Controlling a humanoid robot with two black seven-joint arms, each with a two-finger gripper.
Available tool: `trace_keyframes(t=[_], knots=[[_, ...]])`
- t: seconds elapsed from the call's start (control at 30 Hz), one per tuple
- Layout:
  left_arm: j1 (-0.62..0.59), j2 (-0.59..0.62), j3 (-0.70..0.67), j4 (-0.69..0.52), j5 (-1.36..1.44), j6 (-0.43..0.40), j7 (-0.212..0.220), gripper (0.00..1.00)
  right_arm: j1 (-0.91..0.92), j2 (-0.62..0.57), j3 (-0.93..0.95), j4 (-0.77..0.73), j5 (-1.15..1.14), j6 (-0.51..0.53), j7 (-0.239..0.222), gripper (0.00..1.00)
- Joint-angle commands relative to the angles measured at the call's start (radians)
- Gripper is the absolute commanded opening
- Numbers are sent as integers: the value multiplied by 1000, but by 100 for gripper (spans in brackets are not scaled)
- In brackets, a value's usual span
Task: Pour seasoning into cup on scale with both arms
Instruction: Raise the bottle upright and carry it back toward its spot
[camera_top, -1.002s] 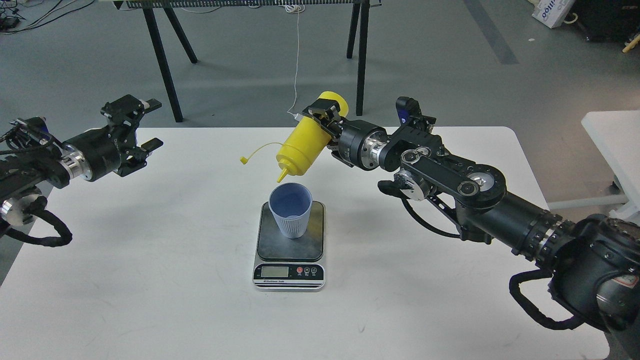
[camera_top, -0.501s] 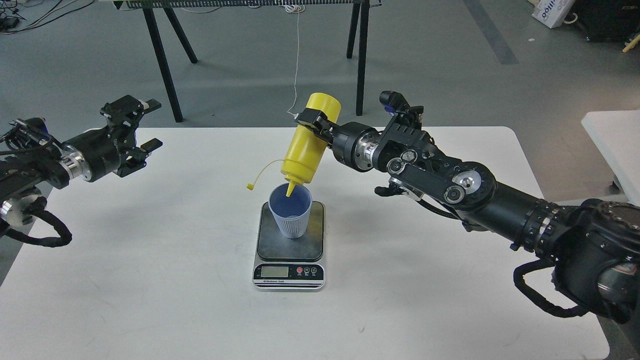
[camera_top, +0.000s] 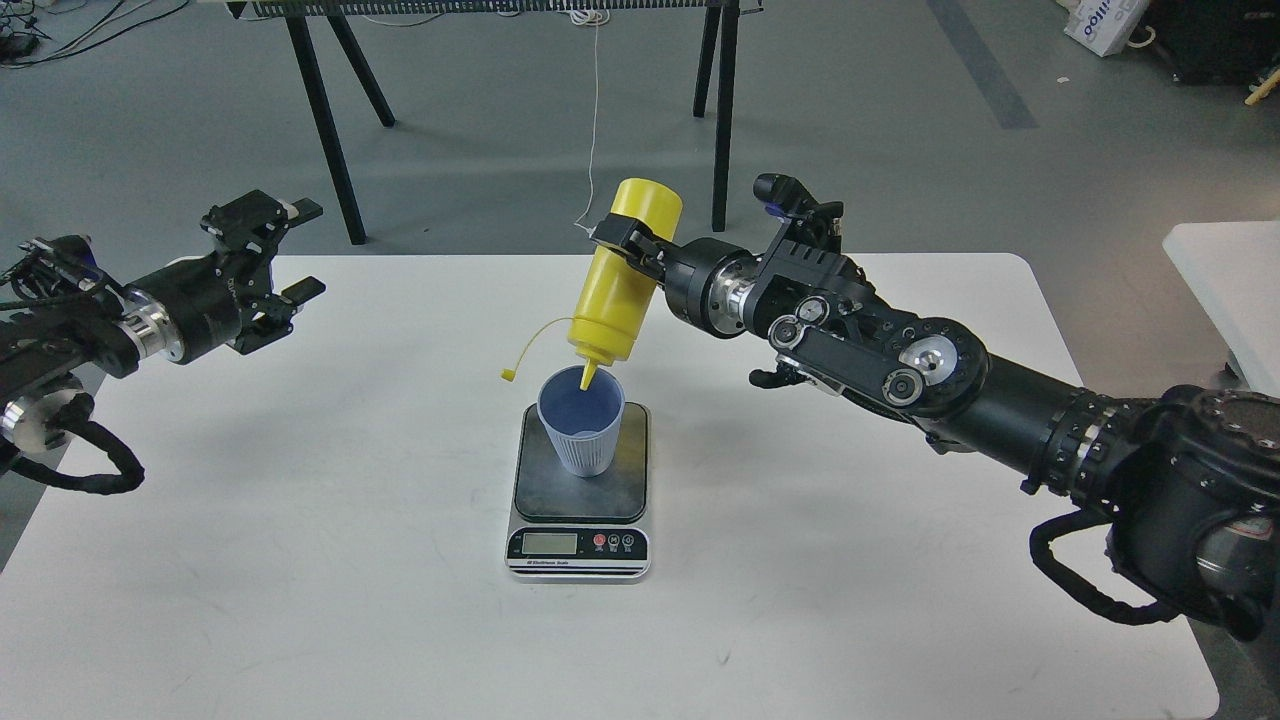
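Observation:
The yellow seasoning bottle (camera_top: 618, 280) is held nearly upside down, its nozzle pointing into the mouth of the pale blue cup (camera_top: 581, 420). Its cap strap hangs to the left. The cup stands upright on the dark platform of the scale (camera_top: 579, 540) in the middle of the white table. My right gripper (camera_top: 632, 245) is shut on the bottle's upper body, above the cup. My left gripper (camera_top: 290, 250) is open and empty at the table's left edge, far from the cup.
The white table (camera_top: 300, 560) carries only the scale and cup. Black legs of another table (camera_top: 320, 120) stand behind it on the grey floor. A second white surface (camera_top: 1230, 280) is at the right edge.
My right arm has tipped the bottle from a slant to nearly vertical and lowered its nozzle into the cup's mouth. The left arm has not moved.

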Motion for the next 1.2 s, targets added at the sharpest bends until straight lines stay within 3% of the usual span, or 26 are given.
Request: trace_keyframes(t=[0.0,0.23,0.47,0.7,0.87,0.97,1.17], knots=[[0,0,0,1,0,0,0,99,-13,0,93,4,48,5,-9,14],[0,2,2,1,8,0,0,99,-31,0,290,14,315,16,-16,14],[0,6,2,-1,9,0,0,99,-138,-40,594,11,657,137,-90,15],[-5,-12,2,-1,9,0,0,99,-372,-153,853,13,1019,304,-232,15],[-5,-14,5,-1,11,0,0,99,-505,-209,895,14,1286,418,-331,14],[-2,-14,6,-1,11,0,0,99,-583,-224,895,26,1355,491,-345,15],[0,-12,6,-1,11,0,0,99,-758,-229,897,71,1362,491,-346,18]])
